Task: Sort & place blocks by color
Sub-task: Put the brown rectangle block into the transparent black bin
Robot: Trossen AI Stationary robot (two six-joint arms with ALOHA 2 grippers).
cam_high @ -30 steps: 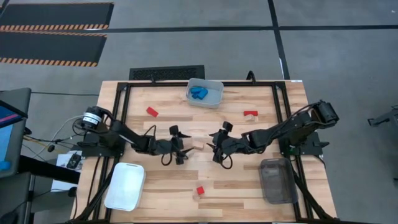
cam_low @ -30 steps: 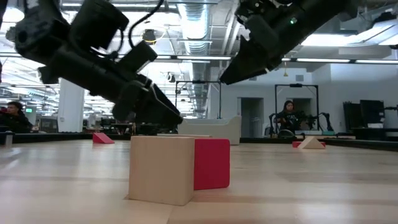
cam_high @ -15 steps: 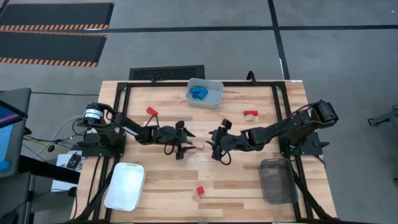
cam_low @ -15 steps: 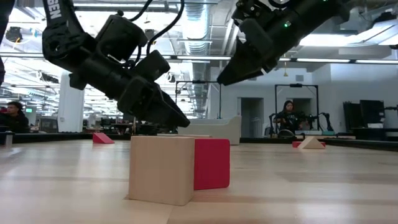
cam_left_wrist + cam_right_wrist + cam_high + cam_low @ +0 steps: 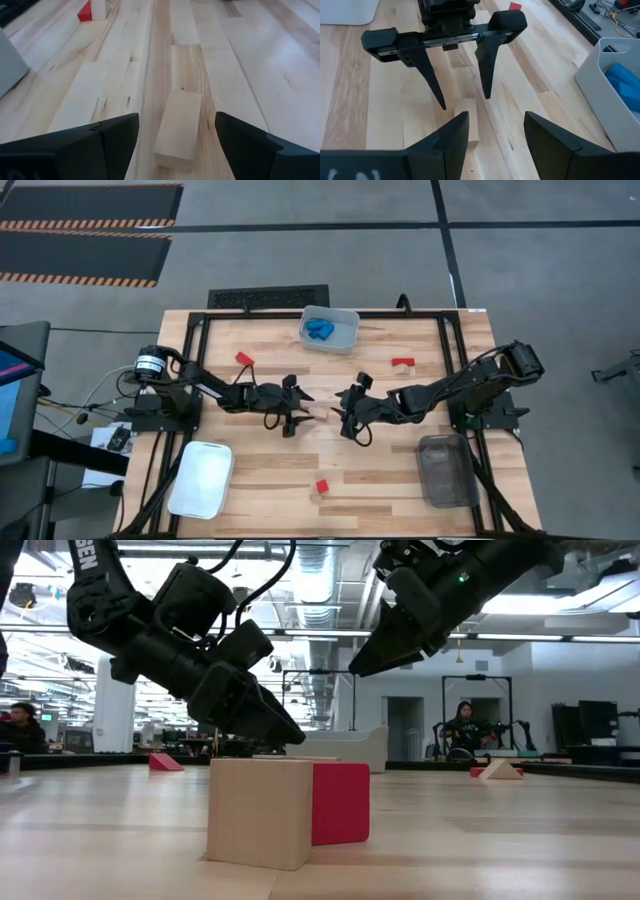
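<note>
A plain tan block (image 5: 319, 417) lies flat on the table's middle, between my two grippers. My left gripper (image 5: 299, 412) is open and low, with one finger on either side of the block's (image 5: 178, 127) left end and a gap on both sides. My right gripper (image 5: 346, 414) is also open and hovers above the table just right of the block (image 5: 466, 123), pointing at it. Red blocks lie at the far left (image 5: 245, 359), the far right (image 5: 403, 364) and near the front edge (image 5: 322, 487). Blue blocks (image 5: 321, 331) sit in the clear bin (image 5: 346, 322).
A white bin (image 5: 201, 478) stands at the near left and a grey bin (image 5: 445, 470) at the near right. The near red block (image 5: 340, 802) has a tan piece (image 5: 258, 812) beside it. People sit in the room beyond the table.
My left gripper has swung toward the table's far edge and toward the tan block, and its wrist has turned so that its fingers straddle the block's end. It is still moving slowly. The block has not moved.
</note>
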